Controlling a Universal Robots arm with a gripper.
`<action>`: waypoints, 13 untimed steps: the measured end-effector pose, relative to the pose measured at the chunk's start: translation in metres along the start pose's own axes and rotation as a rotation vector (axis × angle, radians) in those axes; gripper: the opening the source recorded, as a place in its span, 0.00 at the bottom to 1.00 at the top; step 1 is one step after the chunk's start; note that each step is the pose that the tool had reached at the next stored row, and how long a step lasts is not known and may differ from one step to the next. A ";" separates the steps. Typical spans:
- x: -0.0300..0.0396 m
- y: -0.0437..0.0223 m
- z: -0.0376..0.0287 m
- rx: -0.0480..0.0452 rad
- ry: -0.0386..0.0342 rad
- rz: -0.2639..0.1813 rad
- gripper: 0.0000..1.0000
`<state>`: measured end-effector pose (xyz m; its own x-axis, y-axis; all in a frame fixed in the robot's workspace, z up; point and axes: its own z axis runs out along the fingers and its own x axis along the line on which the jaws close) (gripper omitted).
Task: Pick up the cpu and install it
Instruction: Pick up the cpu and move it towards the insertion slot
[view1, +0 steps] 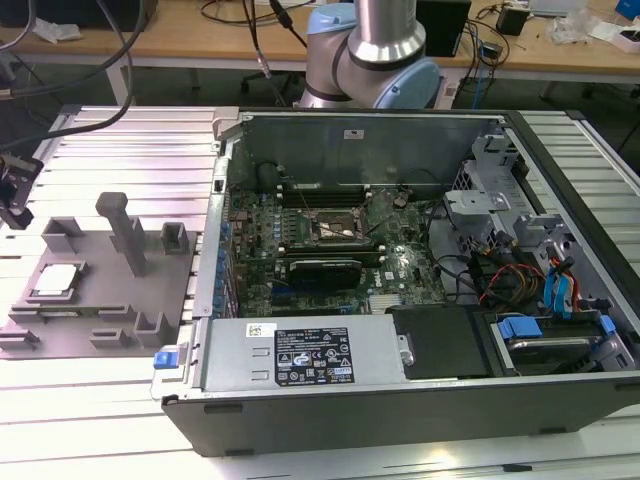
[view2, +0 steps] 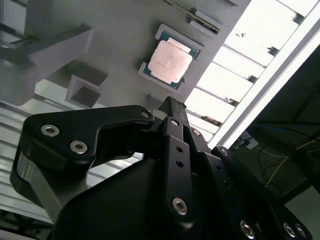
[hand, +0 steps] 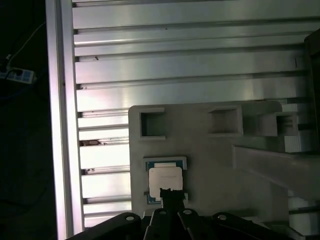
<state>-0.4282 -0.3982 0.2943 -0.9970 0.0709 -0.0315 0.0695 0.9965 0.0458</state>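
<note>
Black gripper (hand: 170, 193), jaws clenched on nothing, hangs over the cpu (hand: 166, 180), which lies unpicked in its grey holder (hand: 210, 162) on the ribbed bench (view1: 120, 160); farther off, the socket (view1: 335, 228) in the open case (view1: 400, 400) looks bare. Pick-up and install both remain.

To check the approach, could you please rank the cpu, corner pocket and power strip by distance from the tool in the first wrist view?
From the tool:
1. cpu, just ahead, on the grey fixture.
2. corner pocket, at the fixture's far edge.
3. power strip, beyond the table.
</note>
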 end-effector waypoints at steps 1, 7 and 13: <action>0.0041 -0.0003 0.0008 0.0000 0.0000 0.000 0.11; 0.0186 -0.0015 0.0039 0.0000 0.0001 -0.002 0.11; 0.0270 -0.0062 0.0132 -0.0001 0.0002 -0.003 0.11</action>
<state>-0.4551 -0.4019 0.2800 -0.9972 0.0681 -0.0314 0.0666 0.9967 0.0458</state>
